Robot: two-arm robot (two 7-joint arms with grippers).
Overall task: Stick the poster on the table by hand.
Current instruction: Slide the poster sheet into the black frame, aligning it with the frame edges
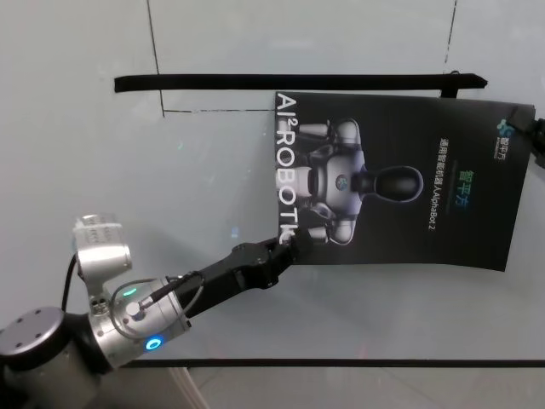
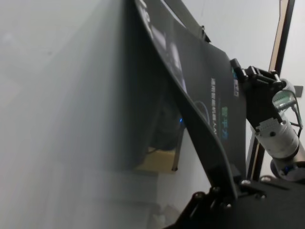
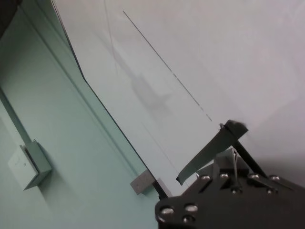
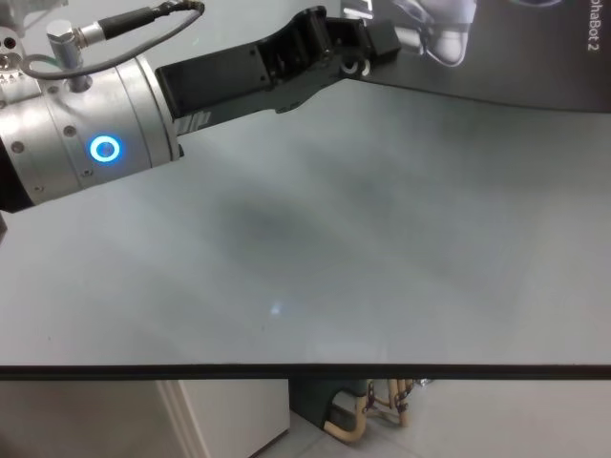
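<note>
— Nearest the head camera sits the left arm's silver cylinder [image 1: 128,328] with its blue ring. What are the jaws of the left gripper [image 1: 288,243] doing?

— They are closed on the near left corner of the poster [image 1: 400,183]. The chest view shows the fingers [image 4: 368,43] pinched flat on the sheet's edge, with no gap between them.

— And the right gripper [image 1: 536,136]?

— It shows only at the far right edge of the head view, at the poster's far right corner. The left wrist view shows its black fingers [image 2: 255,78] clamped on that corner, and the right wrist view shows a black strip on the table beyond them.

— How does the poster lie?

— Its long axis runs left to right across the table [image 1: 170,187], on the right half. The printed robot lies on its side, head toward the right, and the white letters run along the left short edge. The sheet is not flat: in the left wrist view it bows up off the table between the two grippers.

— Anything else?

— One black strip [image 1: 298,83] lies along the poster's far edge and reaches well to the left of it.
</note>
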